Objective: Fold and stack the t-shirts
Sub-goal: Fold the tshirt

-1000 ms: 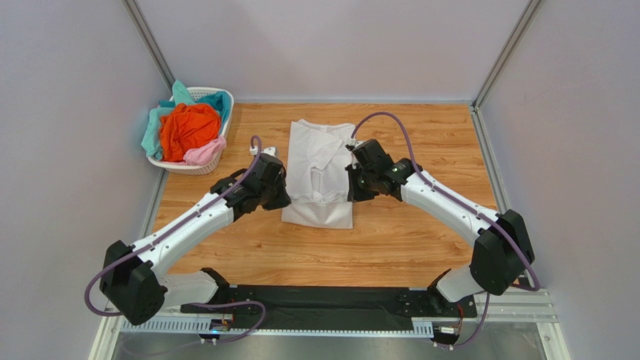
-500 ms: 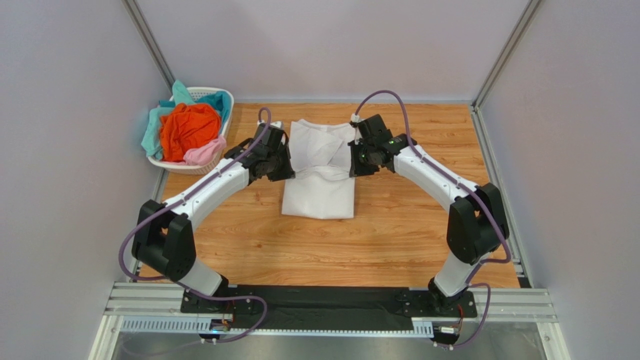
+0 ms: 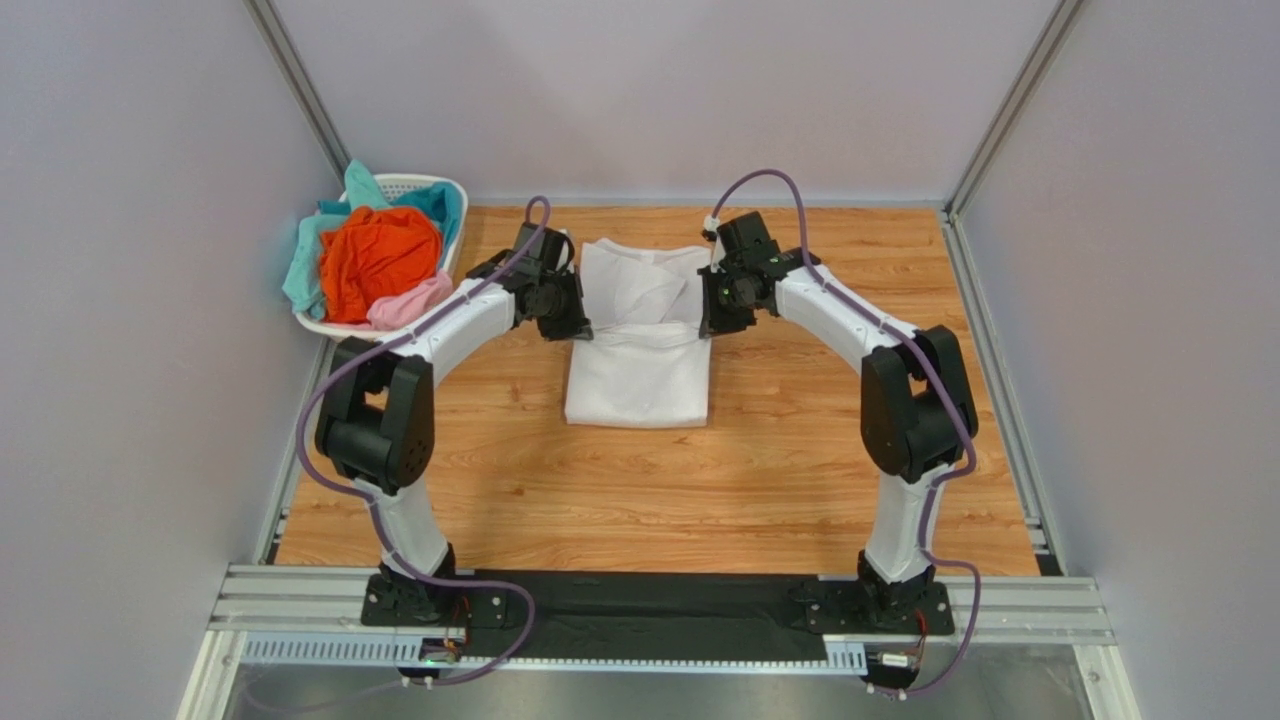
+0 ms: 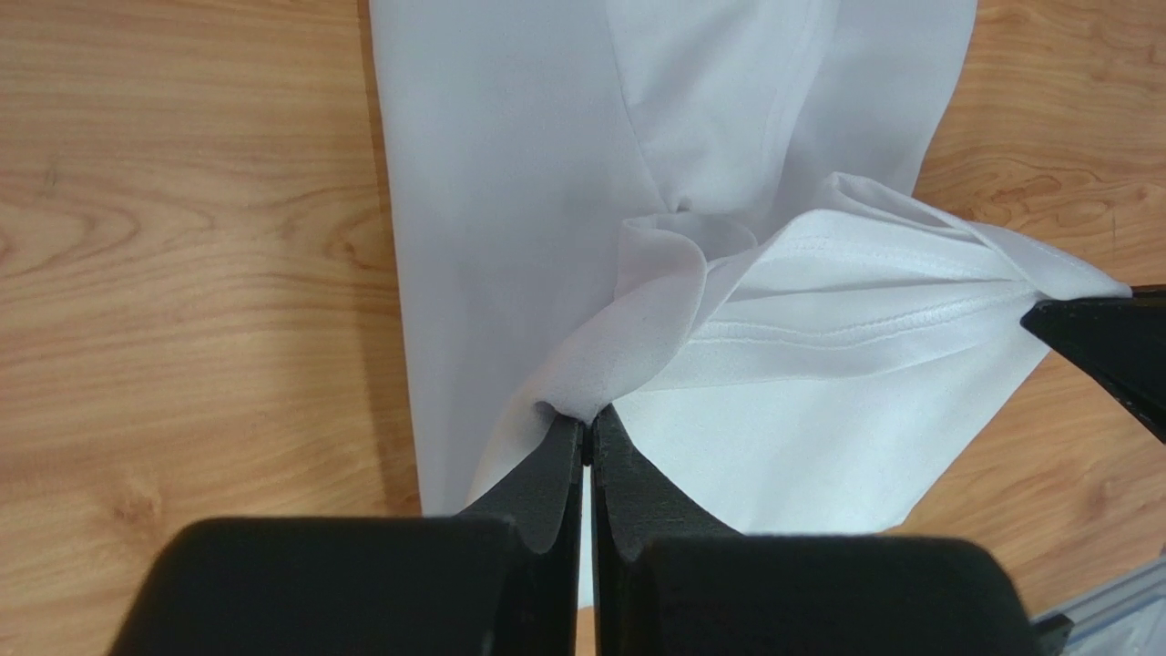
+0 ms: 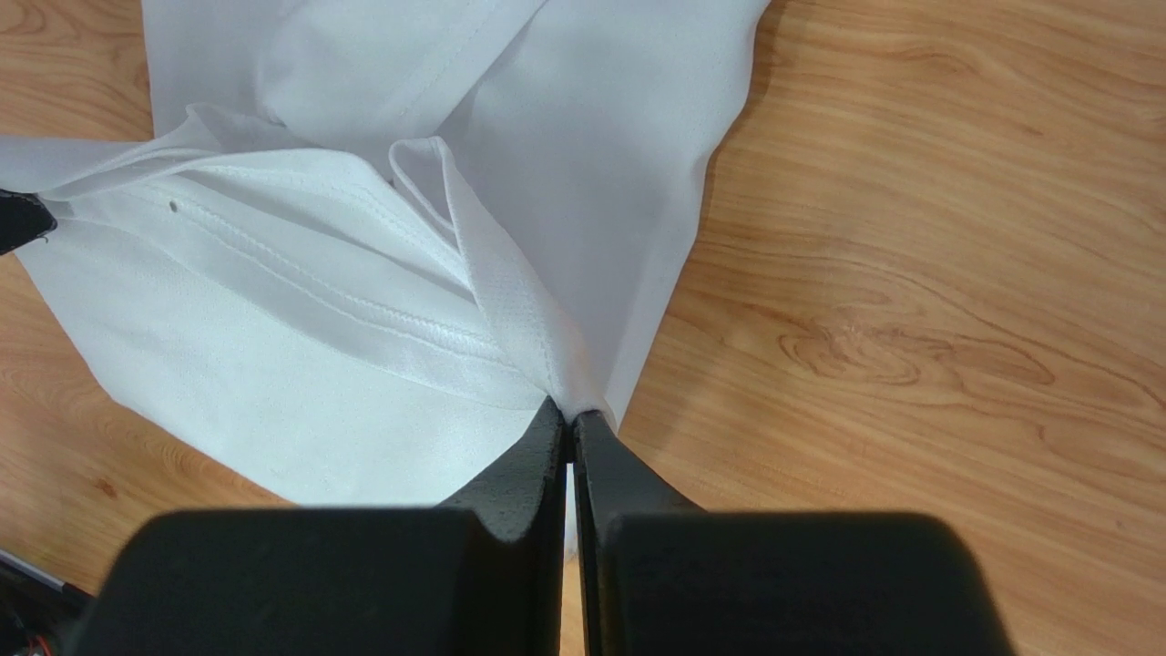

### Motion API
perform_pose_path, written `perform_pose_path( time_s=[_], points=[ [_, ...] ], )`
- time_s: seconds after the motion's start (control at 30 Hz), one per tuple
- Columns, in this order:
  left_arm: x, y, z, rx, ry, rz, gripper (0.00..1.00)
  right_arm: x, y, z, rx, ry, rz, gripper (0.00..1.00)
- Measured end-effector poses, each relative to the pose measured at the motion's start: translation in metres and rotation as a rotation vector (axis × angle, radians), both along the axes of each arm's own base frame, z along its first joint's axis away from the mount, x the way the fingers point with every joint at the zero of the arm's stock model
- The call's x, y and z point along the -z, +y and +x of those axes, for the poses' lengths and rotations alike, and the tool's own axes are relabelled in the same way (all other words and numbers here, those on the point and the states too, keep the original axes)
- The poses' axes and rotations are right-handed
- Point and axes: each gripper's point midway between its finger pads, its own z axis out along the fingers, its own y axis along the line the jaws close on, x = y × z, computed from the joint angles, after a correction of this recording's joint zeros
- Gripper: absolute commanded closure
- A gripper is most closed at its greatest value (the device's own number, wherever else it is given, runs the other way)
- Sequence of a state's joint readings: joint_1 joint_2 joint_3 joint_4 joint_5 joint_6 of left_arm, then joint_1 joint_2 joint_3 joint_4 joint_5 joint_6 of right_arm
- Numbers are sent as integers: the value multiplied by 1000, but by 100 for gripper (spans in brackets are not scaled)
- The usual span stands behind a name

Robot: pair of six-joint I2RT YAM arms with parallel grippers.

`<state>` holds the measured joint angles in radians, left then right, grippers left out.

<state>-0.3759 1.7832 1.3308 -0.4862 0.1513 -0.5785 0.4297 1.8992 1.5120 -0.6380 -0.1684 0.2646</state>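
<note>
A white t-shirt lies as a narrow folded strip in the middle of the wooden table. My left gripper is shut on a hemmed corner of it at the strip's left edge, pinching the cloth at the fingertips. My right gripper is shut on the matching corner at the right edge, cloth bunched at its tips. The lifted hem hangs between both grippers above the far half of the strip. Orange, teal and pale pink t-shirts are heaped in the basket.
A white lattice basket stands at the table's far left corner, close behind my left arm. Grey walls enclose the table on three sides. Bare wood lies right of the shirt and in front of it.
Both grippers have carried the shirt's near hem away from the bases toward the far end, doubling the strip over itself. The arms are stretched out further.
</note>
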Motion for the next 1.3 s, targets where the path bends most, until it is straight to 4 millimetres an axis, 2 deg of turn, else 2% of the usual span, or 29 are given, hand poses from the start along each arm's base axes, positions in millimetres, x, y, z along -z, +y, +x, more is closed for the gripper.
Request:
perform_pose_path(
  time_s=[0.27, 0.37, 0.4, 0.43, 0.47, 0.5, 0.53, 0.57, 0.6, 0.63, 0.67, 0.7, 0.73, 0.8, 0.93, 1.03, 1.1, 1.2, 1.3],
  points=[
    [27, 1, 20, 1, 58, -19, 100, 30, 0, 26, 4, 42, 3, 95],
    [37, 1, 25, 0, 82, -23, 92, 42, -2, 31, 11, 62, 3, 89],
    [39, 2, 27, 1, 89, -24, 87, 45, -3, 32, 13, 70, 4, 79],
    [41, 1, 27, 3, 94, -24, 70, 49, -4, 33, 17, 77, 6, 74],
    [42, 2, 28, 9, 94, -20, 61, 50, -5, 35, 17, 80, 6, 70],
    [43, 2, 29, 11, 93, -18, 57, 52, -7, 36, 17, 85, 8, 64],
    [43, 2, 28, 10, 97, -17, 47, 53, -7, 36, 14, 86, 10, 50],
    [43, 2, 28, 13, 96, -15, 40, 52, -8, 37, 15, 87, 12, 45],
    [42, 3, 27, 11, 96, -16, 31, 52, -9, 37, 9, 86, 14, 36],
    [40, 3, 27, 13, 93, -14, 19, 51, -9, 37, 8, 87, 20, 30],
    [38, 3, 27, 15, 89, -13, 14, 50, -8, 36, 2, 86, 24, 20],
    [35, 3, 26, 13, 82, -16, 8, 48, -8, 34, 1, 89, 29, 0],
    [31, 4, 24, 11, 74, -19, 1, 44, -7, 32, -2, 88, 40, 0],
    [21, 6, 16, 5, 61, -29, 0, 34, -7, 22, -17, 77, 52, 0],
    [1, 12, -9, -2, 31, -52, 0, 5, -5, -11, -47, 55, 89, 0],
    [-11, 13, -31, 0, 10, -72, 0, -20, 9, -44, -100, 27, 158, 0],
    [-15, 6, -46, 19, -4, -97, 0, -31, 23, -62, -146, 16, 222, 0],
    [-11, -8, -64, 55, 11, -136, 0, -34, 45, -85, -210, 35, 306, 0],
    [1, -18, -74, 78, 45, -176, 0, -21, 57, -95, -230, 82, 346, 0]
  ],
)
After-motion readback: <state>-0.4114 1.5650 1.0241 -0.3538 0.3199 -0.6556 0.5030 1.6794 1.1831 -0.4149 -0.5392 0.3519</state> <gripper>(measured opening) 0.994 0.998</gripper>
